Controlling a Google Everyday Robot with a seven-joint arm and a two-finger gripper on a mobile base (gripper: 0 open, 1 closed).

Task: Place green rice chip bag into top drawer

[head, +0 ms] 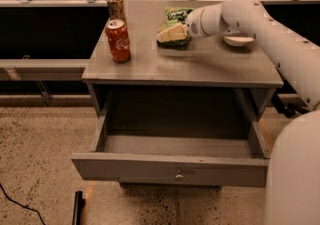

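Observation:
The green rice chip bag [176, 16] lies crinkled on the grey cabinet top [200, 64], toward the back middle. My gripper [172, 33] reaches in from the right on the white arm and rests across the middle of the bag, hiding part of it. The top drawer [150, 168] is pulled out toward the camera below the cabinet top. Its small round metal knob [179, 175] is on the front panel and nothing shows inside it.
A red soda can [118, 40] stands at the left of the cabinet top, with a second can [116, 5] behind it. A white bowl [239, 40] sits at the back right, partly behind my arm. A workbench runs behind the cabinet. The floor is speckled.

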